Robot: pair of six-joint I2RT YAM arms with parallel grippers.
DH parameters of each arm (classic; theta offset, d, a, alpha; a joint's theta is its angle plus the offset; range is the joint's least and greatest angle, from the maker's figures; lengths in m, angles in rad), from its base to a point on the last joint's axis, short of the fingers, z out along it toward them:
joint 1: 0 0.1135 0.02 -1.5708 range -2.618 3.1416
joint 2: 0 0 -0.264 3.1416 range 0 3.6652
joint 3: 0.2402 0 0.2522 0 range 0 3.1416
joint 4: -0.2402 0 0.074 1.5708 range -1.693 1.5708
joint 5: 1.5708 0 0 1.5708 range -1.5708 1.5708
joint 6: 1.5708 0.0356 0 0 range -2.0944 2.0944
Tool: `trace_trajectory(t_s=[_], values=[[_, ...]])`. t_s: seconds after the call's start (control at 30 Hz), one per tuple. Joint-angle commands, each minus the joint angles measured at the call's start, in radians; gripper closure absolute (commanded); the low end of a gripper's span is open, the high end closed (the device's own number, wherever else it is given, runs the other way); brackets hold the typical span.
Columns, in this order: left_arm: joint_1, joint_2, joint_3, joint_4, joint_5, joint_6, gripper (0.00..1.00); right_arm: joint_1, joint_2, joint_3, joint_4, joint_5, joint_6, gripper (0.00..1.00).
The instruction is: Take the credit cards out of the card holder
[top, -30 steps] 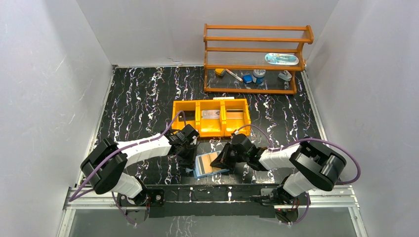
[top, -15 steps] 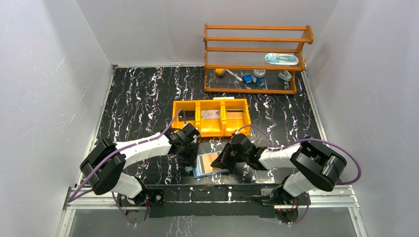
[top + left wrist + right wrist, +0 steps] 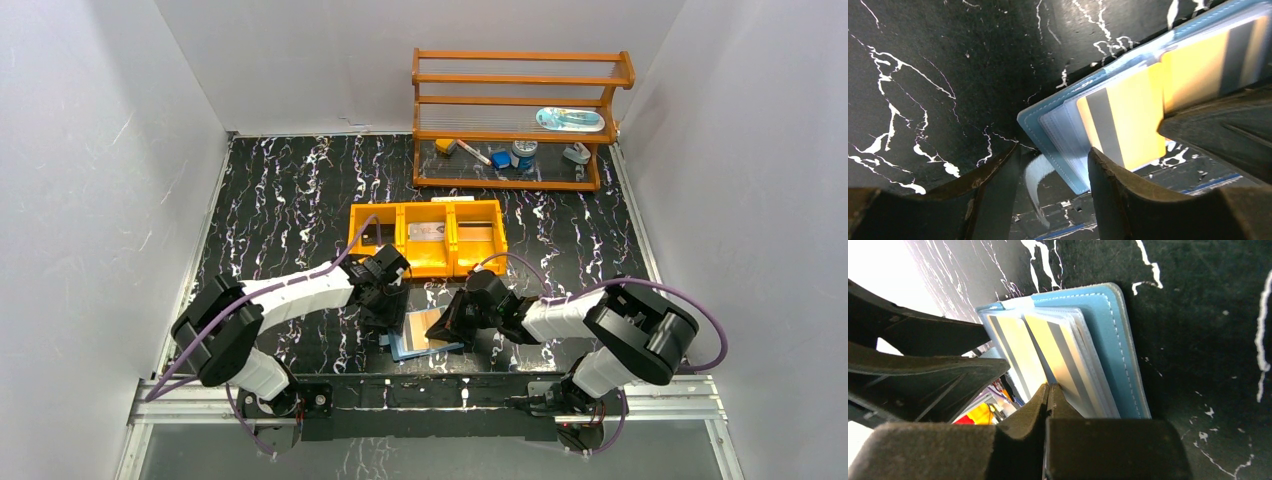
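- The card holder (image 3: 425, 338) lies open on the table near the front edge, between the 2 grippers, its blue cover (image 3: 1118, 340) flat on the surface.
- The credit cards (image 3: 1133, 120) sit in its clear sleeves; 2 orange faces with dark stripes show, and I cannot count the rest.
- The right gripper (image 3: 1049, 389) has its fingertips pressed together at the near edge of the sleeves; whether a sleeve or card is nipped between them I cannot tell.
- The left gripper (image 3: 1054, 152) stands partly parted over the wallet's corner, gripping nothing; a pale strap (image 3: 1035, 180) shows through the gap.
- The table (image 3: 290, 190) is black with white marbling, walled in by white panels (image 3: 100, 150).
- An orange tray (image 3: 427, 262) of 3 compartments sits just behind the arms; its contents are hard to make out.
- A wooden shelf (image 3: 520, 100) stands at the back right, its small items too tiny to name.
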Motion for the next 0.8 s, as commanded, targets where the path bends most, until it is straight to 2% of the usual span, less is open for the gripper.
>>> trace_trajectory(t_s=[0.0,0.5,0.77], values=[[0.002,0.027,0.001,-0.045,-0.007,0.022,0.51,-0.006,0.027,0.006,-0.028,0.003,-0.009,0.94],[0.002,0.065,-0.034,-0.068,-0.074,0.045,0.58,-0.006,-0.042,0.009,-0.053,0.033,-0.007,0.92],[0.002,0.072,-0.033,-0.068,-0.090,0.050,0.60,-0.007,-0.093,0.021,-0.191,0.117,-0.036,0.92]])
